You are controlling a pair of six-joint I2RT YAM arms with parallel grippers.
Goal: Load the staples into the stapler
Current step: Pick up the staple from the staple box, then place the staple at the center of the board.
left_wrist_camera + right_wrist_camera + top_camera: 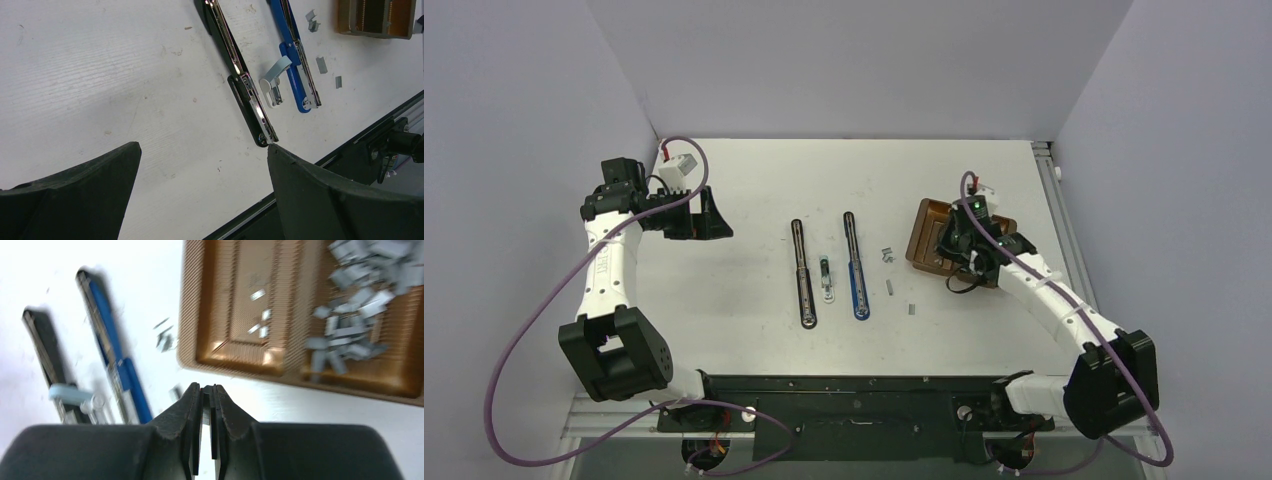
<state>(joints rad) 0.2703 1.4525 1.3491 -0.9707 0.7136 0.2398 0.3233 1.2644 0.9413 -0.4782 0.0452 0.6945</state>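
White tabletop (pixel 744 330), scuffed in places, fills the space between pale lavender walls. Two staplers lie near its middle, both swung open flat and nearly parallel. A black stapler (pixel 802 272) lies on the left and a blue stapler (pixel 856 265) to its right, their chrome channels facing up. Between their near ends sits a small pale-blue tool (pixel 825 279), just beside the blue one; whether the two touch cannot be told.

Right of the staplers stands a brown two-compartment tray (pixel 924 235), partly hidden under the right arm in the top view. The staples (pixel 357 275) are mostly heaped in one compartment of it, the right-hand one as the right wrist camera sees it. A few more lie scattered in the other compartment. Some loose strips (pixel 321 64) lie on the table between the blue stapler and the tray, apart from one another.

The right gripper (pixel 207 388) hangs at the tray's edge with its fingers pressed together. That view is blurred, so whether a thin strip is nipped between the tips cannot be told. The left gripper (pixel 714 218) is well apart — off to the left of the black stapler — with its fingers spread wide above bare table.
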